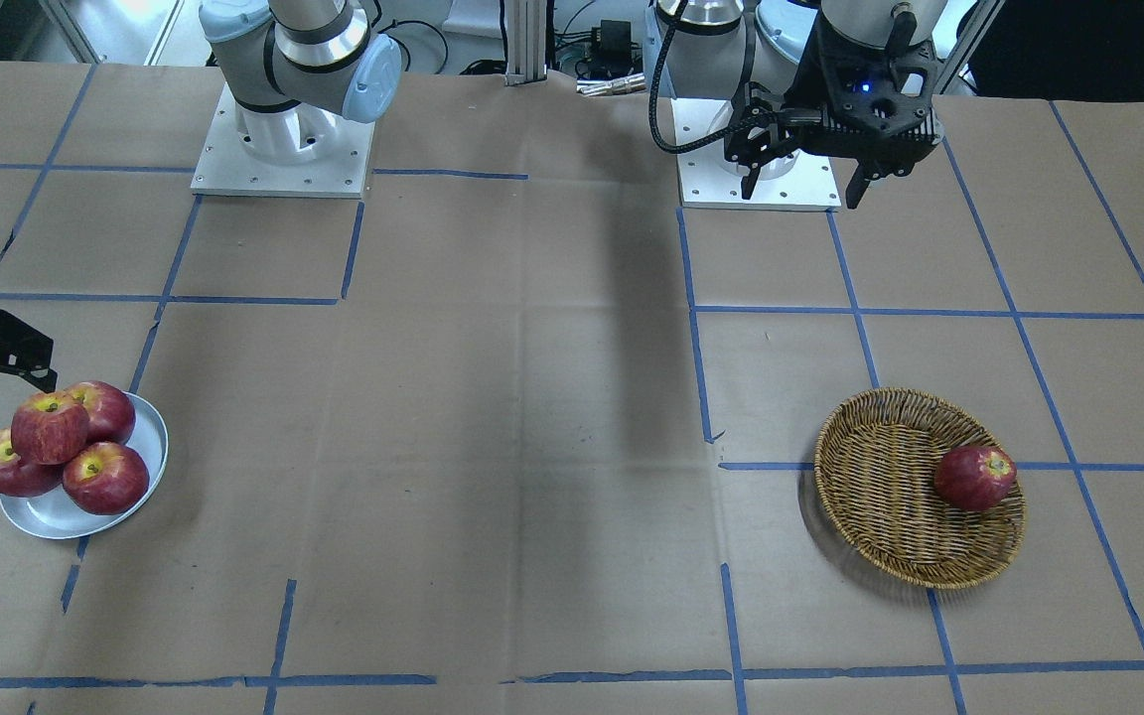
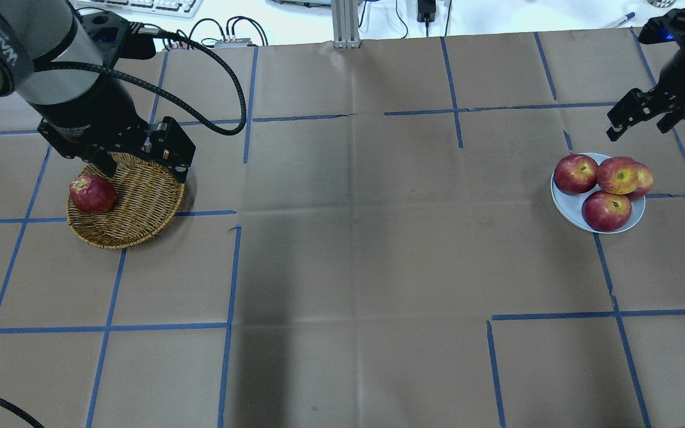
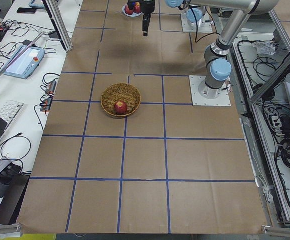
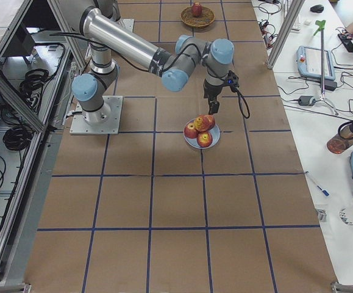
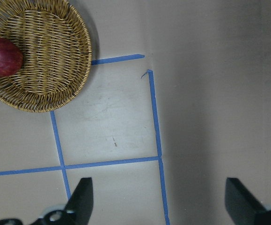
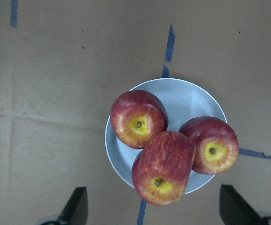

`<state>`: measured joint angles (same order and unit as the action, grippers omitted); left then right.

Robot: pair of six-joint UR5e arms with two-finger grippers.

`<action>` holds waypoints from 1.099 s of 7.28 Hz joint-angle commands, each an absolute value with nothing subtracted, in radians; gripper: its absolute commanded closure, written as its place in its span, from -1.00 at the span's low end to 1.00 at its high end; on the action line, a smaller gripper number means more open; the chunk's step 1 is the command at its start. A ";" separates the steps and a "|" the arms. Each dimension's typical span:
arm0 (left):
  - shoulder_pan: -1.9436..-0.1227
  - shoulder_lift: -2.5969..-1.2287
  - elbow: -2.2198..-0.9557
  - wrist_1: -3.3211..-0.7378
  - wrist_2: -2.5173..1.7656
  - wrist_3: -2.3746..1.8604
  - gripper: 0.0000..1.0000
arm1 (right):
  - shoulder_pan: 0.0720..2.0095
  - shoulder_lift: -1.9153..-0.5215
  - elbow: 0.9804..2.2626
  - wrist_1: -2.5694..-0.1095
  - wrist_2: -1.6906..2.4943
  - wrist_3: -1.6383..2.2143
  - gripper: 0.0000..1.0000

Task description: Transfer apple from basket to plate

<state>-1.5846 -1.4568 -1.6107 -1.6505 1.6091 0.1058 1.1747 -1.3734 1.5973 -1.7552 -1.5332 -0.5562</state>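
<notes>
The pale, streaky apple (image 1: 49,427) with a yellow patch lies stacked on three darker apples on the grey-white plate (image 1: 150,437). It also shows in the right wrist view (image 6: 163,166) and the overhead view (image 2: 616,175). My right gripper (image 2: 640,122) is open and empty, raised beside and above the plate (image 6: 191,98). The wicker basket (image 1: 880,487) holds one darker red apple (image 1: 974,477) at its edge. My left gripper (image 1: 802,189) is open and empty, high up on the robot side of the basket (image 5: 51,51).
Brown paper with blue tape lines covers the table. The two arm bases (image 1: 284,139) stand at the robot's edge. A wide stretch of bare paper lies between basket and plate. Cables, a keyboard and a pendant lie beyond the table's ends.
</notes>
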 commanded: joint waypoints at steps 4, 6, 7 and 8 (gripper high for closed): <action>-1.585 -1.459 -1.611 -1.651 1.609 0.109 -0.98 | 1.527 -1.537 1.595 -1.632 -1.546 -0.127 -1.00; -1.585 -1.454 -1.609 -1.651 1.609 0.107 -0.98 | 1.552 -1.534 1.600 -1.634 -1.543 -0.110 -1.00; -1.585 -1.453 -1.608 -1.652 1.609 0.103 -0.98 | 1.552 -1.534 1.600 -1.632 -1.540 -0.110 -1.00; -1.585 -1.451 -1.605 -1.652 1.609 0.100 -0.98 | 1.552 -1.534 1.598 -1.634 -1.539 -0.110 -1.00</action>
